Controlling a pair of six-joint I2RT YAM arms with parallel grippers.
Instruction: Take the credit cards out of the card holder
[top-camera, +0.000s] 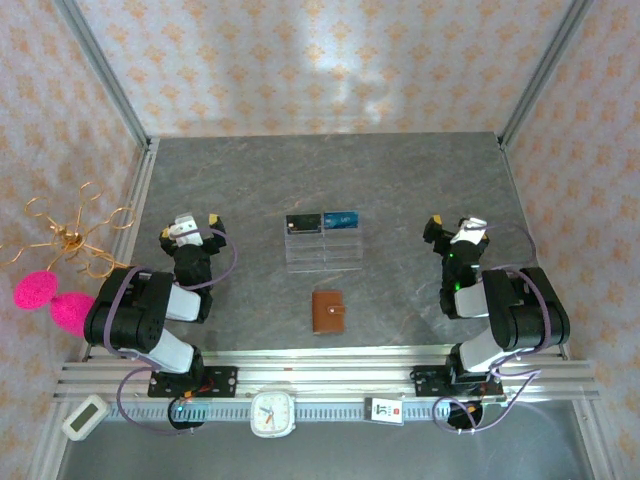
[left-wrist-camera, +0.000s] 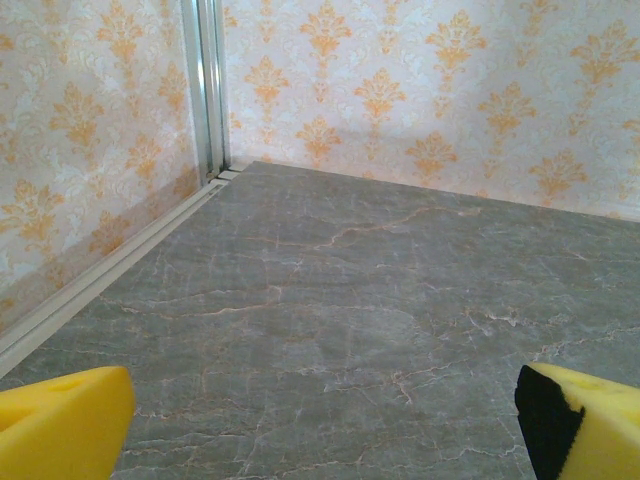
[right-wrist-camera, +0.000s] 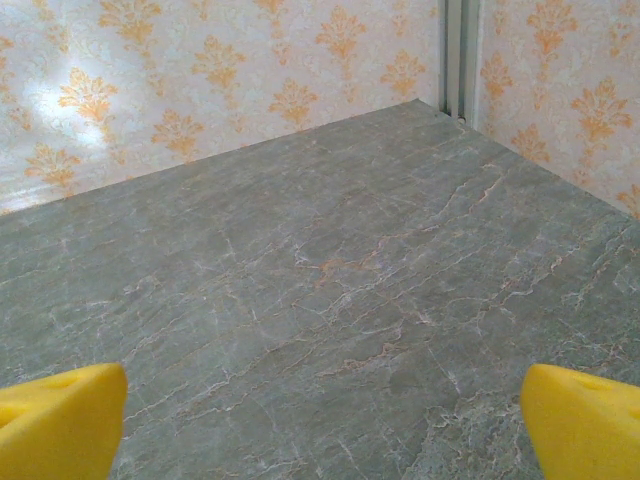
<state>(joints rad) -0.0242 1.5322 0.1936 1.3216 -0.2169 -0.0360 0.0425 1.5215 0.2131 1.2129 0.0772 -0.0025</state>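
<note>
The black left arm (top-camera: 135, 315) and right arm (top-camera: 515, 310) have silver lower links and looping purple cables (top-camera: 232, 262). Their wedge-shaped fingertips (left-wrist-camera: 60, 425) are yellow, one faced black.

The card holder (top-camera: 328, 311) lies on the table (top-camera: 250, 180). Just behind it stands the tiered stand (top-camera: 322, 250). The left gripper (top-camera: 197, 221) sits behind-left of it, and the right gripper (top-camera: 452, 225) behind-right.

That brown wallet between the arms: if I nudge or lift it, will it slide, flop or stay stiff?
The brown wallet lies flat and folded shut, so it likely won't roll or tip. On the smooth-looking table a push would probably slide it. Lifted by one edge, the leather may sag or gape open.
</note>
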